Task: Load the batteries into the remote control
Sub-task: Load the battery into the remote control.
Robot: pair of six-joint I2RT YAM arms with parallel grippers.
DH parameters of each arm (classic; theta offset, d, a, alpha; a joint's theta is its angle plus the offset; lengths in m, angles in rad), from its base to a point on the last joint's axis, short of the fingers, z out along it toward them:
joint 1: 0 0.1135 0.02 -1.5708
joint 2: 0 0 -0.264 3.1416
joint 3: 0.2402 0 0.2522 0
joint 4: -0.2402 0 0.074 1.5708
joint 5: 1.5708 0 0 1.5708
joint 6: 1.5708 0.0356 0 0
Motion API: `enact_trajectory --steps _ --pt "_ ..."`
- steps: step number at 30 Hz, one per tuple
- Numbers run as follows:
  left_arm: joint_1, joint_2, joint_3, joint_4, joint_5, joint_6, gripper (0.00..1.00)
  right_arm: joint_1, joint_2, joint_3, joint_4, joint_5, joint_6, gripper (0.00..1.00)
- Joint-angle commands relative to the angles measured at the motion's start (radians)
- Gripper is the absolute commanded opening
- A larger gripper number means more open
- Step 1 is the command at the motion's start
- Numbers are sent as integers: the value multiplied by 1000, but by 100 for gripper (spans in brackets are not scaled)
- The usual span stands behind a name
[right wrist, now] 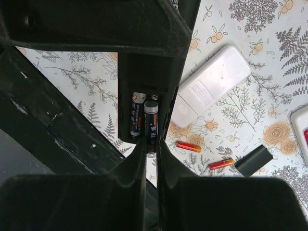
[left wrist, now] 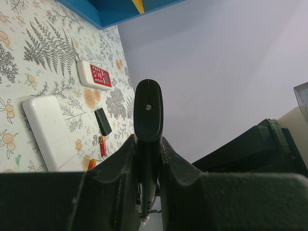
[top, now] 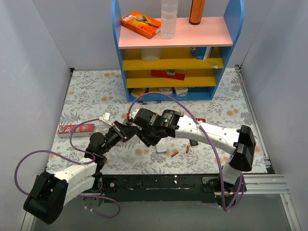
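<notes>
My left gripper (left wrist: 148, 144) is shut on a black remote control (left wrist: 148, 115), seen edge-on and held above the table. Its open battery bay (right wrist: 126, 96) faces the right wrist camera. One dark battery (right wrist: 136, 115) lies in the bay. My right gripper (right wrist: 151, 147) is shut on a second dark battery (right wrist: 151, 120), whose far end sits in the bay beside the first. Two red-orange batteries (right wrist: 188, 146) (right wrist: 221, 164) lie on the mat. The plain white remote (right wrist: 211, 86) lies flat beside them. In the top view both grippers (top: 124, 131) (top: 138, 124) meet at mid-table.
A black battery cover (right wrist: 253, 160) lies by the loose batteries. A white remote with red buttons (left wrist: 95, 75) lies further right. A red pack (top: 76, 129) lies at the left. The blue shelf unit (top: 175, 53) stands at the back.
</notes>
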Motion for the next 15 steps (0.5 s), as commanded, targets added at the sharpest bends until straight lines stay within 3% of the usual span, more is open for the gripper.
enact_trajectory --steps 1,15 --pt "-5 -6 -4 58 -3 -15 0 -3 9 48 -17 4 -3 1" --pt "-5 2 -20 89 -20 -41 0 -4 31 84 -86 30 28 5"
